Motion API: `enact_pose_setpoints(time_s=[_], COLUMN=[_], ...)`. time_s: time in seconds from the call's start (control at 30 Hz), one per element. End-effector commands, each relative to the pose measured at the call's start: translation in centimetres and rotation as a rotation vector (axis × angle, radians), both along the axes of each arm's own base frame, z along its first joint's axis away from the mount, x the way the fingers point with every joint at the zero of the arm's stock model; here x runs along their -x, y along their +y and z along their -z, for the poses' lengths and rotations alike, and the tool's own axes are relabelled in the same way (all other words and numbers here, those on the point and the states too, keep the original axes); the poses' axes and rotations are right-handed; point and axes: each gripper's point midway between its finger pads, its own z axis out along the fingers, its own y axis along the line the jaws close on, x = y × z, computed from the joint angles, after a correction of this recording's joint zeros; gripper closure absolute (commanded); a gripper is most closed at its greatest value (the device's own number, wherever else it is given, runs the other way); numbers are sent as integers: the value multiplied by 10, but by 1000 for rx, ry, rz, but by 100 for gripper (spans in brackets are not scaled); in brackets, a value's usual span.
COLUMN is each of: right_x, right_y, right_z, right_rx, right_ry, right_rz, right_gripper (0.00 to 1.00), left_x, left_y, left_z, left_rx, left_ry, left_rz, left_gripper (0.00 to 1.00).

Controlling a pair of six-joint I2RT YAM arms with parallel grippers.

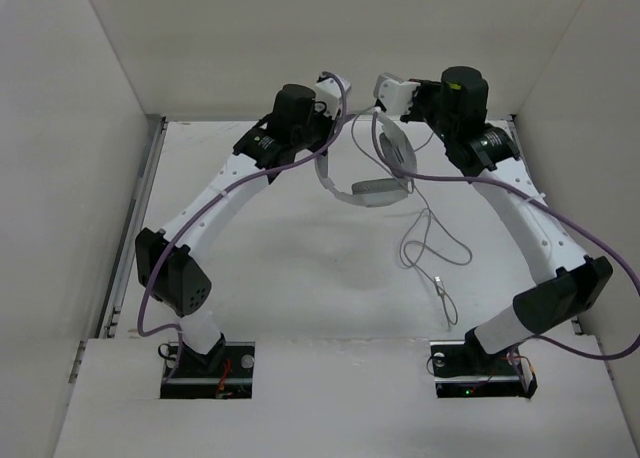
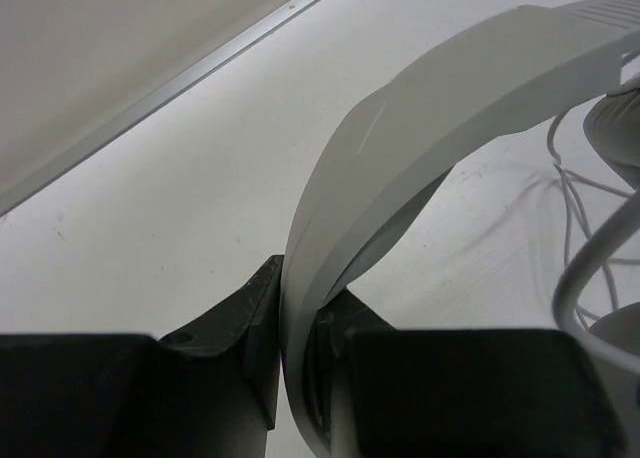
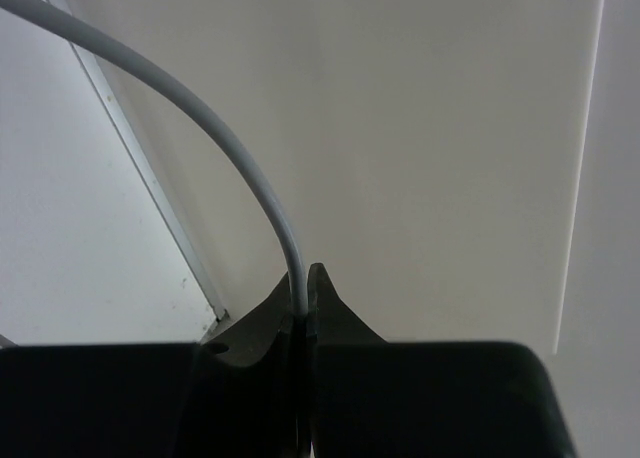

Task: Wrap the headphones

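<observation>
The white and light-grey headphones (image 1: pixel 377 190) hang above the far middle of the table in the top view. My left gripper (image 1: pixel 326 106) is shut on their curved headband (image 2: pixel 400 128), which fills the left wrist view and passes between the black fingers (image 2: pixel 240 308). My right gripper (image 1: pixel 388 94), just to the right, is shut on the thin grey cable (image 3: pixel 200 108), pinched at the fingertips (image 3: pixel 322 283). From there the cable (image 1: pixel 432 240) trails down in loose loops onto the table and ends in its plug (image 1: pixel 443 290).
White walls close in the table at the back and both sides. A metal rail (image 1: pixel 140 218) runs along the left edge. Purple arm cables (image 1: pixel 560 223) arc beside both arms. The arm bases (image 1: pixel 205 363) stand at the near edge.
</observation>
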Motion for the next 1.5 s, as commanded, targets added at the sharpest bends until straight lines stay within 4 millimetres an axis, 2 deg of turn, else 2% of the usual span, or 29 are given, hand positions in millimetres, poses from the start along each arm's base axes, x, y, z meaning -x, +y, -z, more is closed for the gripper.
enact_pose_setpoints(time_s=[0.0, 0.23, 0.5, 0.73, 0.9, 1.03, 1.3, 1.47], right_x=[-4, -12, -5, 1, 8, 19, 45, 67], right_y=[-15, -20, 3, 13, 25, 41, 79, 97], right_z=[-24, -2, 20, 45, 60, 57, 34, 29], right_rx=[-114, -233, -399, -667, -932, -1055, -1252, -1343], right_ry=[-70, 19, 164, 364, 527, 620, 809, 944], right_rz=[27, 32, -38, -72, -91, -147, -301, -380], right_gripper=[100, 100, 100, 100, 100, 100, 100, 93], left_x=[19, 36, 62, 66, 53, 43, 29, 17], left_y=[-7, -12, -25, -19, -5, 6, 2, 2], left_z=[-62, -86, -124, -162, -190, -213, -240, -261], left_rx=[154, 235, 350, 456, 566, 655, 779, 843], left_ry=[-96, -94, -99, -127, -129, -130, -120, -137], left_rz=[54, 99, 189, 189, 145, 125, 121, 117], left_gripper=[100, 100, 100, 100, 100, 100, 100, 100])
